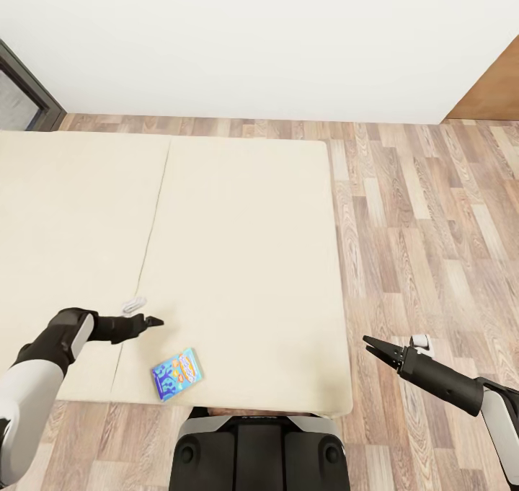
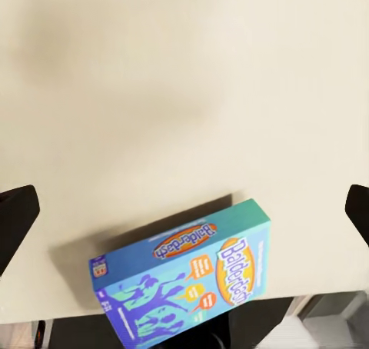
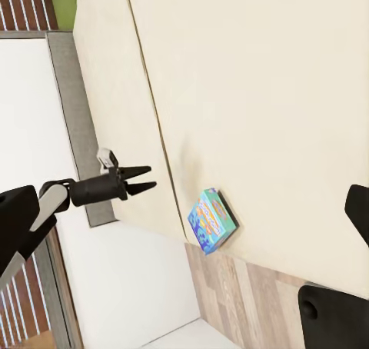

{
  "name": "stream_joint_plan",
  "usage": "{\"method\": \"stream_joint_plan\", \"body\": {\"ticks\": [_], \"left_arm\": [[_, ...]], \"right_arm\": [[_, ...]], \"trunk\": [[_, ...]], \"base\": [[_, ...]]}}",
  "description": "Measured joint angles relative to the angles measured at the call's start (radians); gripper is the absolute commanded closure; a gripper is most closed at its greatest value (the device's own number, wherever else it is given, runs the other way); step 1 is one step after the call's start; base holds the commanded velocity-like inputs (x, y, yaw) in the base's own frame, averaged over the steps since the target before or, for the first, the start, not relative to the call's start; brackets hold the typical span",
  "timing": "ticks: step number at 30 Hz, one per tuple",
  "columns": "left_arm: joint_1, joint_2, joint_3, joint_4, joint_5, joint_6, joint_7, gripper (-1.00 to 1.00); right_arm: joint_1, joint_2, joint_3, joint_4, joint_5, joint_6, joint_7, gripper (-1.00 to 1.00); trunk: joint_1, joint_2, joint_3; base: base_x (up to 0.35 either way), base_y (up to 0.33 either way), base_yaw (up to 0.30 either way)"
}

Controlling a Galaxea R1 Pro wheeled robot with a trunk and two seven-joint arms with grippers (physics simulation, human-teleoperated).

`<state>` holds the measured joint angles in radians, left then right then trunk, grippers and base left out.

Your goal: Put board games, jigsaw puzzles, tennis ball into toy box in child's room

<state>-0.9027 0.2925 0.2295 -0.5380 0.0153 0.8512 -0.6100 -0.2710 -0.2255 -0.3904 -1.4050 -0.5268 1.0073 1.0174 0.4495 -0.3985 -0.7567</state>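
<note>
From the head view, you are looking down over the bed [image 1: 238, 260], a wide beige mattress with a seam running down its left part, its near edge lying just in front of the robot's trunk. The light blue board game [image 1: 177, 373] is lying flat near that near edge, slightly turned, with nothing on top of it and bare mattress all around it. Your left tool [image 1: 154, 322] is hanging over the mattress just beyond the game, apart from it; from here its fingers are looking close together and holding nothing. Your right tool [image 1: 375, 347] is reaching out over the wooden floor [image 1: 432, 246] beside the bed's right edge, its dark fingers slightly parted and empty. A white wall [image 1: 252, 37] is closing the far side, with a dark frame [image 1: 29, 91] at the left and a brown panel [image 1: 494, 91] at the right.

In the left wrist view, the board game [image 2: 184, 276] is lying between the two dark fingertips [image 2: 15, 218], which are standing wide apart at the picture's edges and touching nothing. The game's title is facing up; its shadow is falling on the mattress [image 2: 184, 88].

In the right wrist view, you are seeing the left tool [image 3: 142, 178] from the side, hovering apart from the board game [image 3: 214, 220], which is sitting near the bed's [image 3: 269, 95] edge.
</note>
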Motion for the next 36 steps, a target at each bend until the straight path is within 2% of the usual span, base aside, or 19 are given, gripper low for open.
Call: {"method": "stream_joint_plan", "body": {"ticks": [5,15,25,36], "left_arm": [[0.003,0.000,-0.028,0.000,0.000,0.001,0.000,-1.00],[0.020,-0.006,-0.045,0.001,-0.001,0.003,0.004,-1.00],[0.031,-0.009,-0.085,0.009,-0.001,0.003,0.005,-1.00],[0.033,-0.016,-0.093,0.017,-0.001,0.005,0.007,-1.00]], "right_arm": [[0.000,0.000,0.000,0.000,0.000,0.000,0.000,-1.00],[0.000,0.000,0.000,0.000,0.000,0.000,0.000,-1.00],[0.000,0.000,0.000,0.000,0.000,0.000,0.000,-1.00],[0.000,0.000,0.000,0.000,0.000,0.000,0.000,-1.00]], "trunk": [[0.000,0.000,0.000],[0.000,0.000,0.000],[0.000,0.000,0.000],[0.000,0.000,0.000]], "base": [[0.000,0.000,0.000],[0.000,0.000,0.000],[0.000,0.000,0.000],[0.000,0.000,0.000]]}}
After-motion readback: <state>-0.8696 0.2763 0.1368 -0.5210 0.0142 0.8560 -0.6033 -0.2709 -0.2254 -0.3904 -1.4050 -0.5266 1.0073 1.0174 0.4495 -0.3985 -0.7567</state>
